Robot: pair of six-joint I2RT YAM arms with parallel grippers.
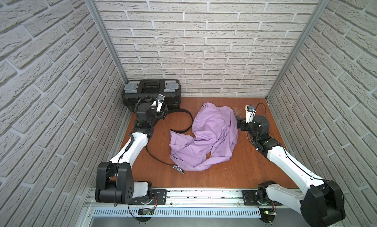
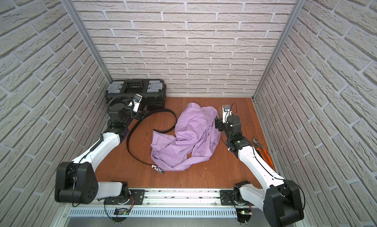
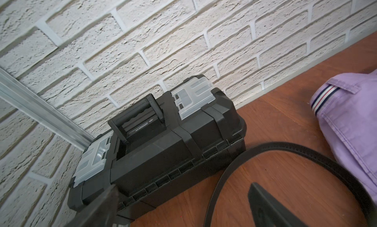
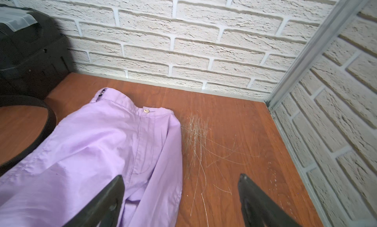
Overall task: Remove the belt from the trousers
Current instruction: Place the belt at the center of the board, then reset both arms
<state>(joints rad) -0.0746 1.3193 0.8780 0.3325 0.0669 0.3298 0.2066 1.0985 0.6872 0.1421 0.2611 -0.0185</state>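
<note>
Belt (image 3: 295, 145): stiff, dark strap beside toolbox (image 1: 151, 89), seemingly clear of trousers (image 1: 210, 138).
Hold: mid-strap, near toolbox.
Left gripper (image 3: 183, 186): wide, empty.
Right gripper (image 4: 181, 176): wide, empty.

Surface: brown wooden tabletop (image 1: 224, 175).
Far left corner: black toolbox (image 1: 152, 91), against the back wall.
Middle: lilac trousers (image 1: 208, 138), crumpled.
Left of trousers: black belt (image 3: 306, 149), lying in loose curves; buckle (image 1: 178, 169) at the cloth's near edge.
Right edge: orange-handled pliers (image 2: 264, 152).
Wear: pale scratches (image 4: 195, 134) beside the waistband.
</note>
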